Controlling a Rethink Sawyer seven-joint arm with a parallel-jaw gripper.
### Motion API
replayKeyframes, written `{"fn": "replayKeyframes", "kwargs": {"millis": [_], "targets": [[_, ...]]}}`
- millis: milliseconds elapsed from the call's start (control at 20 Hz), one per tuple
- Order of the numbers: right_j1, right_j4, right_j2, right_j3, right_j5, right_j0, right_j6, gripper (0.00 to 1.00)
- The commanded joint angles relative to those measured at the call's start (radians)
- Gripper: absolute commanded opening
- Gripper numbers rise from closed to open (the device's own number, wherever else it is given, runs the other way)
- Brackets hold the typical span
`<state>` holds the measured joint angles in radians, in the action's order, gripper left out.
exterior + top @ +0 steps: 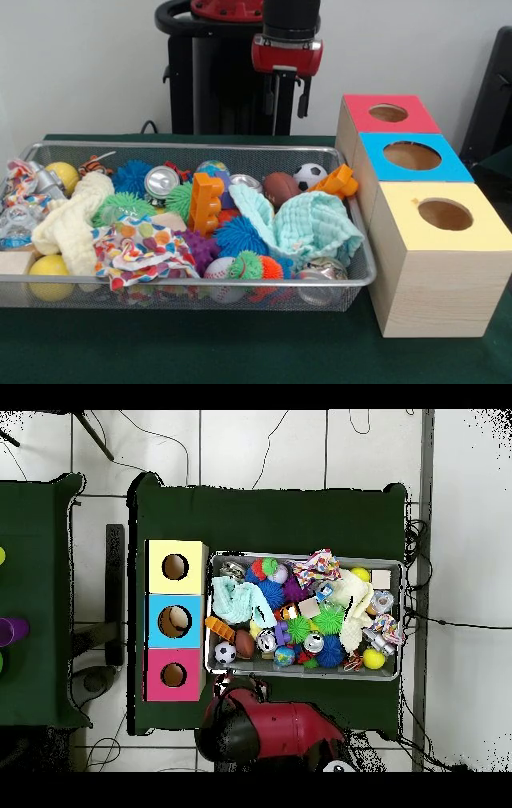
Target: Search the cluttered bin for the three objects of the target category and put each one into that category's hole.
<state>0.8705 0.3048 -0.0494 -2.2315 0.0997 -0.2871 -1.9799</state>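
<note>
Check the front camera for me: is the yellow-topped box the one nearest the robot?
No. The yellow-topped box stands farthest from it, with the blue-topped box in the middle and the red-topped box nearest.

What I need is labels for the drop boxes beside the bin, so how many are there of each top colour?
Red-topped box: 1
Blue-topped box: 1
Yellow-topped box: 1
Total: 3
</note>
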Motion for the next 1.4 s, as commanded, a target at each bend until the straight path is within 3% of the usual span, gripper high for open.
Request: {"fn": "replayKeyframes", "kwargs": {"millis": [50, 550, 1000, 1250, 1400], "targets": [[0.002, -0.052, -0.093, 0.091, 0.129, -0.003, -0.067, 1.00], [-0.087, -0.069, -0.063, 0.130, 0.088, 0.009, -0.088, 1.00], [-0.312, -0.058, -0.046, 0.218, -0.031, 0.027, -0.105, 1.00], [-0.311, -0.072, -0.018, 0.233, -0.038, 0.070, -0.130, 1.00], [-0.268, -0.074, -0.027, 0.216, -0.029, 0.065, -0.130, 1.00]]}}
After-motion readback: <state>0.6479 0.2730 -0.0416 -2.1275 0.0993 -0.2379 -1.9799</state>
